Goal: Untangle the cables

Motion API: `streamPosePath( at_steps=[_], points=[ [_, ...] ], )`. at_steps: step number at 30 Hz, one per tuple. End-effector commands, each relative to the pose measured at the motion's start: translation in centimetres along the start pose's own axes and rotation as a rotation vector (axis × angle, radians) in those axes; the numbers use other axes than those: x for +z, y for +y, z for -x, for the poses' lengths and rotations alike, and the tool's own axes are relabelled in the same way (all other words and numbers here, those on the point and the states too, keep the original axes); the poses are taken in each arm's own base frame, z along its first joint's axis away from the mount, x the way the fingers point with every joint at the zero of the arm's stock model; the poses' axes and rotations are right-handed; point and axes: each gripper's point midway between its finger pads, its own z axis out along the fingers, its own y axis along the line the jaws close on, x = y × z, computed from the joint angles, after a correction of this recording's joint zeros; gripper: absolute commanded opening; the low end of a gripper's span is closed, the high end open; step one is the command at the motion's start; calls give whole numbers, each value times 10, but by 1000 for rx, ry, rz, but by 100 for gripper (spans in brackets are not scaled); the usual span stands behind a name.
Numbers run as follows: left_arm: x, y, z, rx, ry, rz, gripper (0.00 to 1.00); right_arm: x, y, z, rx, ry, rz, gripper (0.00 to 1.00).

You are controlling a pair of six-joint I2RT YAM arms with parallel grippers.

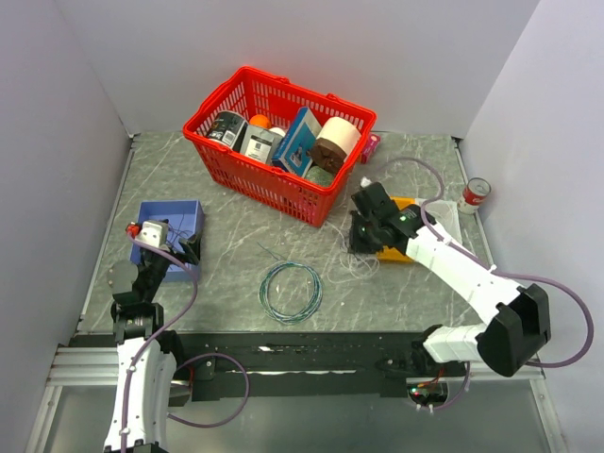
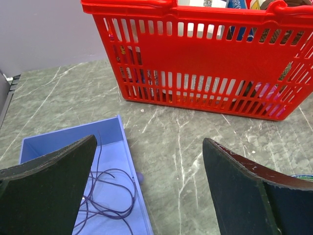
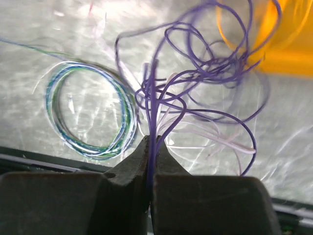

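My right gripper (image 3: 152,142) is shut on a thin purple wire (image 3: 205,63) whose loops rise tangled in front of it. Pale white wires (image 3: 210,142) lie on the table under those loops. In the top view the right gripper (image 1: 363,233) is beside the orange tray, with faint wire loops (image 1: 359,264) just below it. My left gripper (image 2: 149,141) is open and empty, over the right edge of a blue tray (image 2: 73,132). A separate purple wire (image 2: 110,188) lies in loose loops in that tray. The left gripper also shows in the top view (image 1: 181,247).
A neat teal-green cable ring (image 1: 291,291) lies mid-table and also shows in the right wrist view (image 3: 90,115). A red basket (image 1: 226,151) full of goods stands at the back. An orange tray (image 1: 401,250) sits by the right gripper. A can (image 1: 475,195) stands far right.
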Motion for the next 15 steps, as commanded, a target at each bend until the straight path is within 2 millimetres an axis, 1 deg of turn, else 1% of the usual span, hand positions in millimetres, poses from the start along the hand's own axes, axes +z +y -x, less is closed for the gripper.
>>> streamPosePath(
  at_steps=[1, 2, 4, 5, 7, 8, 9, 10, 11, 12, 13, 14, 15],
  points=[
    [1, 3, 11, 20, -42, 14, 96, -24, 35, 24, -285, -103, 78, 0],
    [1, 2, 11, 19, -42, 11, 96, -35, 60, 23, -364, -127, 143, 0],
    [1, 2, 11, 15, -41, 7, 96, -45, 86, 25, -496, -164, 208, 0],
    [1, 1, 11, 14, -41, 3, 96, -59, 107, 26, -550, -194, 269, 0],
    [1, 0, 11, 11, -41, -2, 96, -69, 130, 27, -619, -217, 350, 0],
    [1, 0, 11, 9, -39, -2, 96, -81, 151, 29, -640, -234, 452, 0],
    [1, -1, 12, 4, -42, -5, 96, -87, 164, 27, -662, -240, 514, 0],
    [1, -1, 13, 2, -43, -8, 96, -86, 173, 27, -687, -238, 553, 0],
    [1, -3, 14, 0, -43, -14, 96, -96, 190, 28, -710, -255, 636, 0],
    [1, -7, 16, -3, -46, -36, 96, -96, 196, 30, -727, -262, 656, 0],
    [0, -10, 18, -3, -48, -53, 98, -90, 201, 29, -758, -261, 664, 0],
    [0, -14, 17, -7, -40, -77, 99, -92, 210, 34, -775, -286, 698, 0],
    [-2, -26, 21, -4, -42, -146, 96, -92, 216, 35, -790, -294, 714, 0]
  ],
)
